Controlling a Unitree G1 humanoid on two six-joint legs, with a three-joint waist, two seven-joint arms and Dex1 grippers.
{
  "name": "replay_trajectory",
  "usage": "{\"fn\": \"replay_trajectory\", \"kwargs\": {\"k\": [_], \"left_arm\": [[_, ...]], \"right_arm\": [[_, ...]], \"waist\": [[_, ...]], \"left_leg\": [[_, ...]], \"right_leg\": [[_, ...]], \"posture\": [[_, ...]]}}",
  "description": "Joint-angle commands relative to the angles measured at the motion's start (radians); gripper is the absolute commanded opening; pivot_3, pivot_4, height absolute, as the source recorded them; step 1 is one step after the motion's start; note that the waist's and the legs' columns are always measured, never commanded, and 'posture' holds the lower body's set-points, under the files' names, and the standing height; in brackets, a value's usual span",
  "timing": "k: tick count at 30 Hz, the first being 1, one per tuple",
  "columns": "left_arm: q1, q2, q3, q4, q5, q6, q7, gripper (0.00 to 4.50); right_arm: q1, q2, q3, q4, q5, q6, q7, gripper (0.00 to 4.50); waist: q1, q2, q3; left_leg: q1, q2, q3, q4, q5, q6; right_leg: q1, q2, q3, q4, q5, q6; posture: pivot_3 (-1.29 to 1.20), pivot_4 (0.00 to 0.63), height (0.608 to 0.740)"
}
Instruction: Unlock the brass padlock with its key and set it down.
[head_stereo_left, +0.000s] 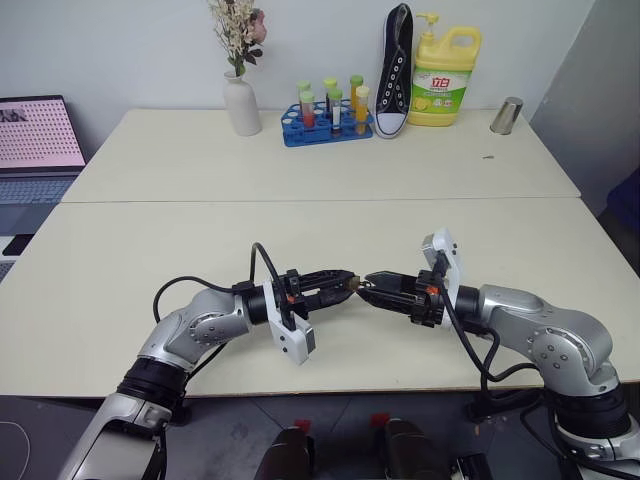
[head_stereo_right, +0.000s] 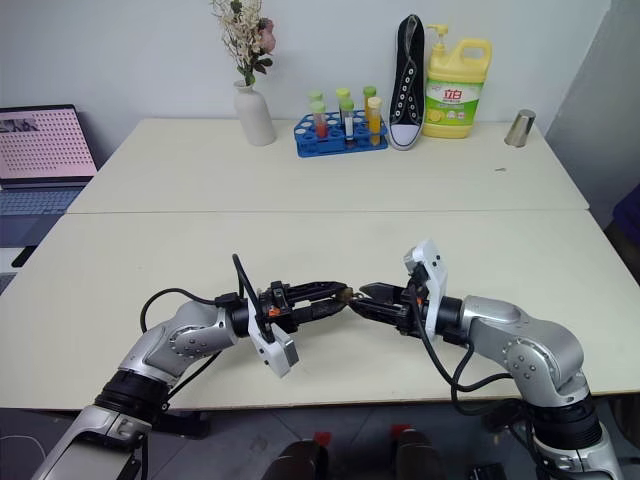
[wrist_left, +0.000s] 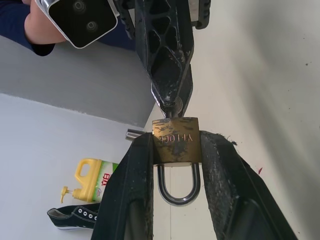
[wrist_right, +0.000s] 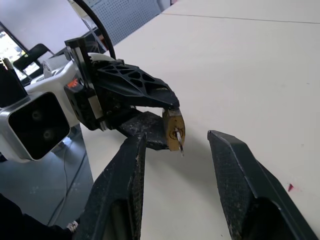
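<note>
— Brass, was it? What did the brass padlock (wrist_left: 175, 141) look like, and could anything on it be read?

— Golden body, silvery shackle loop closed into it. Stamped letters ran across its face, upside down in the left wrist view; I could not read them for certain.

— Where was it?

— Above the table (head_stereo_left: 300, 190), near its front edge, clamped between the two black fingers of the left gripper (head_stereo_left: 345, 283), which squeezed the body from both sides.

— And the key (wrist_right: 178, 141)?

— A thin silvery stub stuck out of the padlock's base, toward the right gripper (wrist_right: 175, 165). That gripper's fingers stood apart on either side of it, touching nothing in the right wrist view.

— Any other writing?

— Red characters on the label of a yellow detergent bottle (head_stereo_left: 444, 78) at the far edge of the table; too small to spell out.

— Containers?

— A blue rack (head_stereo_left: 325, 128) beside the bottle held capped tubes with red, yellow, dark and whitish contents. A white vase (head_stereo_left: 241, 105) held dried flowers. A black sneaker (head_stereo_left: 395, 70) stood between rack and bottle, and a metal cup (head_stereo_left: 506, 116) sat past the bottle.
</note>
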Motion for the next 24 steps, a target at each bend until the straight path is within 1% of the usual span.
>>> {"fn": "replay_trajectory", "kwargs": {"k": [1, 2, 6, 8, 14, 19, 24], "left_arm": [[-0.019, 0.008, 0.002, -0.017, -0.003, -0.010, 0.020, 0.97], [-0.018, 0.008, 0.003, -0.017, -0.005, -0.010, 0.021, 0.97], [-0.017, 0.006, 0.009, -0.018, 0.002, -0.002, 0.028, 0.97], [-0.018, 0.006, 0.009, -0.018, 0.003, -0.001, 0.029, 0.97], [-0.018, 0.007, 0.009, -0.018, 0.007, 0.001, 0.036, 0.97], [-0.043, 0.020, 0.006, 0.004, 0.046, -0.034, 0.057, 0.97], [-0.073, 0.034, -0.001, 0.041, 0.073, -0.072, 0.079, 0.97]], "right_arm": [[-0.019, 0.002, -0.024, -0.013, 0.024, 0.002, 0.002, 1.65], [-0.019, 0.003, -0.024, -0.014, 0.026, 0.003, 0.002, 1.43], [-0.017, 0.000, -0.022, -0.016, 0.029, 0.006, 0.007, 0.07], [-0.018, 0.000, -0.022, -0.015, 0.028, 0.006, 0.007, 0.00], [-0.026, 0.003, -0.028, -0.011, 0.038, 0.011, 0.007, 0.00], [-0.080, 0.028, -0.095, 0.057, 0.207, 0.178, -0.051, 0.00], [-0.146, 0.066, -0.177, 0.185, 0.443, 0.375, -0.206, 0.00]], "waist": [[0.000, 0.000, 0.000], [0.000, 0.000, 0.000], [0.000, 0.000, 0.000], [0.000, 0.000, 0.000], [0.000, 0.000, 0.000], [0.000, 0.000, 0.000], [-0.001, 0.000, 0.000]], "left_leg": [[0.000, 0.000, 0.000, 0.000, 0.000, 0.000], [0.000, 0.000, 0.000, 0.000, 0.000, 0.000], [0.000, 0.000, 0.000, 0.000, 0.000, 0.000], [0.000, 0.000, 0.000, 0.000, 0.000, 0.000], [0.000, 0.000, 0.000, 0.000, 0.000, 0.000], [0.000, 0.000, 0.000, 0.000, 0.000, 0.000], [0.000, 0.000, 0.000, 0.000, 0.000, 0.000]], "right_leg": [[0.000, 0.000, 0.000, 0.000, 0.000, 0.000], [0.000, 0.000, 0.000, 0.000, 0.000, 0.000], [0.000, 0.000, 0.000, 0.000, 0.000, 0.000], [0.000, 0.000, 0.000, 0.000, 0.000, 0.000], [0.000, 0.000, 0.000, 0.000, 0.000, 0.000], [0.000, 0.000, 0.000, 0.000, 0.000, 0.000], [0.000, 0.000, 0.000, 0.000, 0.000, 0.000]], "posture": [[0.00, 0.150, 0.740], [0.00, 0.150, 0.740], [0.00, 0.150, 0.740], [0.00, 0.150, 0.740], [0.00, 0.150, 0.740], [0.00, 0.150, 0.740], [0.00, 0.150, 0.740]]}}
